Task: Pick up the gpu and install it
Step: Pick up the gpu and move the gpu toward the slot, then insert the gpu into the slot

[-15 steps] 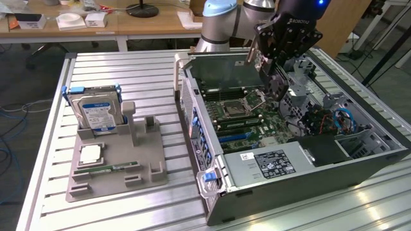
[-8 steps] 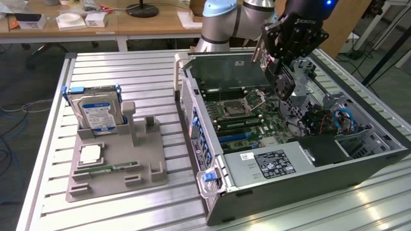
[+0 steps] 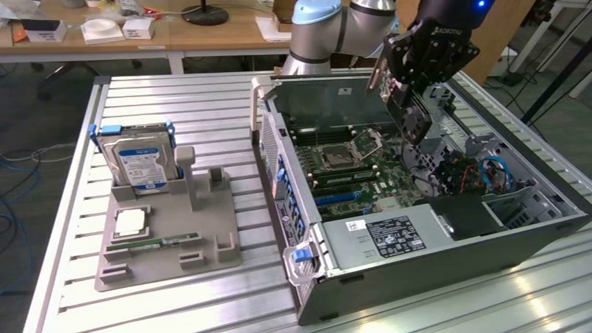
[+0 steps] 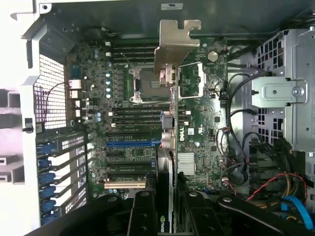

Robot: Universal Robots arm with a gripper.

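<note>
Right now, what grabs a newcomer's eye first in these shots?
The pincer grips the gpu above the open computer case, over its motherboard. On the exterior view's left, a hard drive with a blue-white label stands upright in a grey holder tray.

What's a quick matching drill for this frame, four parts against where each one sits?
Things:
1. gpu
2. hard drive
3. memory stick
4. power supply

Places:
A. lying flat on the grey holder
B. gripped by the gripper, above the open case
C. standing upright in the grey holder
D. fixed inside the case, label facing up

Pairs: 1-B; 2-C; 3-A; 4-D
</note>
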